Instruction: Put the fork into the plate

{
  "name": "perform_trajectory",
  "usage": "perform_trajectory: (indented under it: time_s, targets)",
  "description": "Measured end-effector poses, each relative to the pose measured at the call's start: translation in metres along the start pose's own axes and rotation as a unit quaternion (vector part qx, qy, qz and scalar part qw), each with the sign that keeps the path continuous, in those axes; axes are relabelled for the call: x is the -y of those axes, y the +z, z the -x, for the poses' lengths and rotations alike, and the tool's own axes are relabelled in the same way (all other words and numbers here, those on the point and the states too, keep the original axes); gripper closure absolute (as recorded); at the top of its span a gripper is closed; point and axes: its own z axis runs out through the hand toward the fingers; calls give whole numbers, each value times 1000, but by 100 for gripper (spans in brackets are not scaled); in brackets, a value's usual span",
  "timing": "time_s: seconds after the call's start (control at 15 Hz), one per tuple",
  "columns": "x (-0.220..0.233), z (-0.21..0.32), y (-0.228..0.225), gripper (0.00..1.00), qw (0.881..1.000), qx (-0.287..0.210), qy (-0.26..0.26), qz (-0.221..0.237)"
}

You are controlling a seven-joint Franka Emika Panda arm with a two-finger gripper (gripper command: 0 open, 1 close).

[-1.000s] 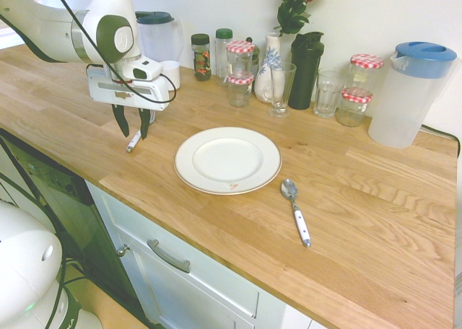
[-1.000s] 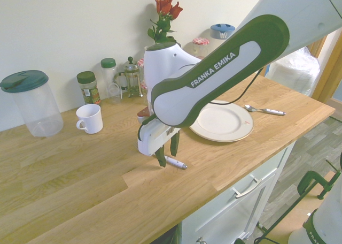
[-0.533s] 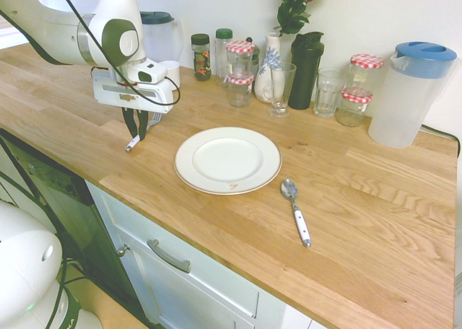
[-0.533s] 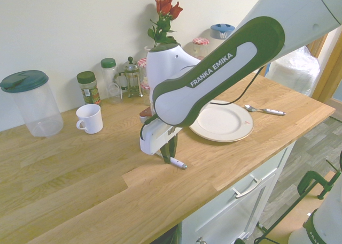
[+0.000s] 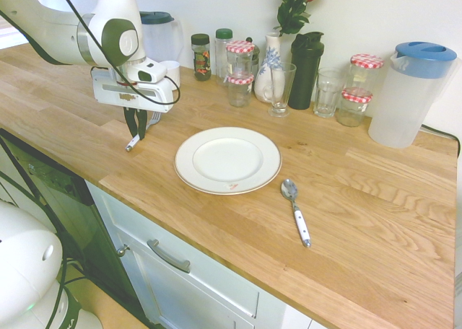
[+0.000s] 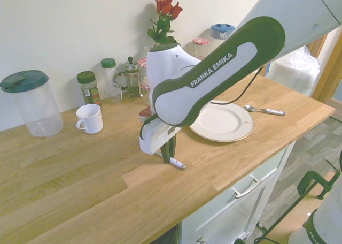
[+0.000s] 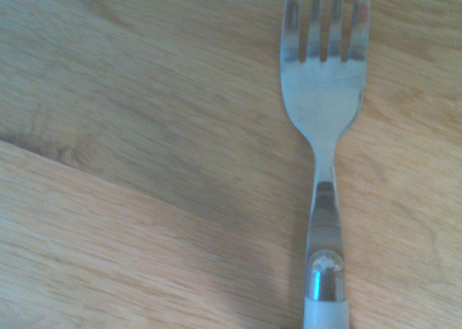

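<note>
Pincer (image 5: 136, 130) now stands clamped on the fork (image 5: 133, 142), its dark fingers having drawn together from a spread stance a moment ago, while the arm has kept its place above the tabletop (image 5: 346, 199) and points straight down. Directly beneath it the fork lies flat on the wood; the wrist view shows the silver tines and neck running into the white handle (image 7: 325, 314), and in the second exterior view the end of that handle pokes out just below the fingers (image 6: 166, 152). This closing suggests the grasp step is done and the lift comes next, though whether the hold is firm cannot be judged yet. Off to one side of the pincer, toward the spoon (image 5: 296, 212), sits the plate (image 5: 191, 172), bare and apart from the fork. Beyond the pincer, along the wall, stand a white mug (image 6: 89, 118), jars and a lidded pitcher (image 6: 31, 102).
</note>
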Motion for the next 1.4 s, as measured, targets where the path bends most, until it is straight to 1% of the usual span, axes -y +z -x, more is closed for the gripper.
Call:
perform_trajectory:
  time_s: [0.27,0.53,0.67,1.0,1.27,1.4]
  targets:
    - [1,1,-11,100,1000,-13,3,-7]
    - [-18,-6,-45,100,999,-35,21,-22]
    - [-46,-23,-59,100,998,-37,40,-34]
    - [-152,-75,-65,100,994,-21,82,-73]
    - [-198,-95,-58,100,991,-10,95,-91]
    - [-212,-102,-49,100,991,-1,97,-93]
